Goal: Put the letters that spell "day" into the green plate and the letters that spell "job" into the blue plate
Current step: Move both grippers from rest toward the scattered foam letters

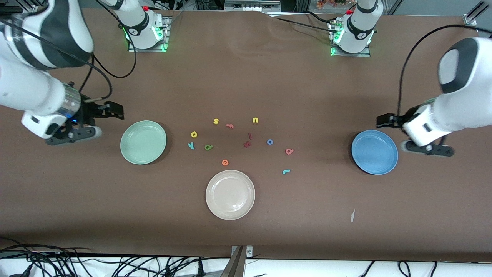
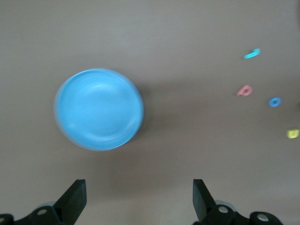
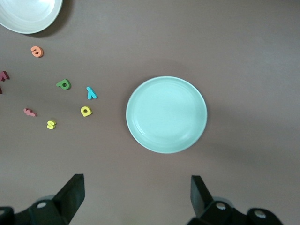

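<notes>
Hovering with its black fingers spread wide and empty, the left gripper [image 1: 384, 120] hangs above the brown table [image 1: 307, 215] at about one o'clock from the round bright blue plastic plate [image 1: 374, 152], which lies bare toward the left arm's end. The right gripper [image 1: 114, 110] hangs likewise wide and empty, at about ten o'clock from the round pale mint-green plastic plate [image 1: 143, 142], also bare, toward the right arm's end. Between the two plates the small foam letters are scattered on the table. The yellow foam d [image 1: 193, 134] lies at twelve o'clock from the teal foam y [image 1: 190, 145], just apart from it, and the olive-green foam a [image 1: 208, 147] sits at three o'clock from the y. The blue foam ring o [image 1: 270, 142] lies near the middle; the salmon-red foam b [image 1: 289, 151] is at four o'clock from it, and the teal hook-shaped foam j [image 1: 286, 171] at six o'clock from the b, nearer the front camera. A round cream-white plastic plate [image 1: 230, 194] sits nearest the camera, with an orange foam e [image 1: 225, 162] at twelve o'clock from it. A yellow foam s [image 1: 216, 121], a salmon foam f [image 1: 230, 125], a yellow foam u [image 1: 255, 120] and two dark red foam letters [image 1: 247, 144] lie farther back.
</notes>
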You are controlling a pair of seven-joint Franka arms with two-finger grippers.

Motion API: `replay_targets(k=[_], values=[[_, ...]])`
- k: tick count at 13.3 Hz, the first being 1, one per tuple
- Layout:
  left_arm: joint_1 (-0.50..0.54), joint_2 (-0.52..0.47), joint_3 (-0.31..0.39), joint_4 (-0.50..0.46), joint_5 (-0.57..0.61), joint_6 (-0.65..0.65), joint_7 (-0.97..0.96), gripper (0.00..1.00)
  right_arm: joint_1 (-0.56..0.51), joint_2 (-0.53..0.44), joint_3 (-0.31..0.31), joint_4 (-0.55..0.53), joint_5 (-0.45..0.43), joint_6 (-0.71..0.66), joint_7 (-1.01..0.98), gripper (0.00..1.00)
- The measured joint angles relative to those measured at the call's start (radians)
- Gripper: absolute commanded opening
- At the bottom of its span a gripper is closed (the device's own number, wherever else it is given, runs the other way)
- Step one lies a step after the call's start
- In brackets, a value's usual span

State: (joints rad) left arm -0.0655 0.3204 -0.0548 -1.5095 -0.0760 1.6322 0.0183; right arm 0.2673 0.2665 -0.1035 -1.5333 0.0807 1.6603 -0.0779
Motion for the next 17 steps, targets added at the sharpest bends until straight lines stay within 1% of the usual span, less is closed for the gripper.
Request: replay_targets(k=[2,3,5,7,9,12,14,16,17], values=[[-0.07,0.047,-0.002,-0.001,-0.019,0.064,-0.061,1.0,0.047,0.039,0.0,-0.002,0.0,0.059,0.024,1.0],[-0.102,0.072,-0.004,-0.001,-0.02,0.103,-0.081,1.0,0.07,0.06,0.006,-0.007,0.0,0.095,0.081,1.0],[-0.16,0.129,-0.005,-0.002,-0.02,0.184,-0.119,1.0,0.091,0.093,0.059,-0.058,-0.002,0.216,0.186,1.0],[-0.205,0.193,-0.005,-0.003,-0.02,0.277,-0.14,1.0,0.096,0.1,0.102,-0.151,-0.006,0.345,0.234,1.0],[-0.249,0.257,-0.006,-0.003,-0.02,0.388,-0.186,1.0,0.095,0.098,0.131,-0.249,-0.017,0.47,0.277,1.0],[-0.293,0.337,-0.006,-0.005,-0.009,0.505,-0.201,1.0,0.095,0.086,0.193,-0.453,-0.106,0.715,0.417,1.0],[-0.321,0.379,-0.006,-0.028,0.05,0.586,-0.203,1.0,0.096,0.085,0.219,-0.572,-0.151,0.855,0.472,1.0],[-0.341,0.397,-0.006,-0.051,0.076,0.624,-0.203,0.99,0.095,0.091,0.221,-0.628,-0.183,0.92,0.477,1.0],[-0.352,0.399,-0.006,-0.064,0.082,0.646,-0.203,0.97,0.094,0.101,0.222,-0.638,-0.199,0.945,0.477,1.0]])
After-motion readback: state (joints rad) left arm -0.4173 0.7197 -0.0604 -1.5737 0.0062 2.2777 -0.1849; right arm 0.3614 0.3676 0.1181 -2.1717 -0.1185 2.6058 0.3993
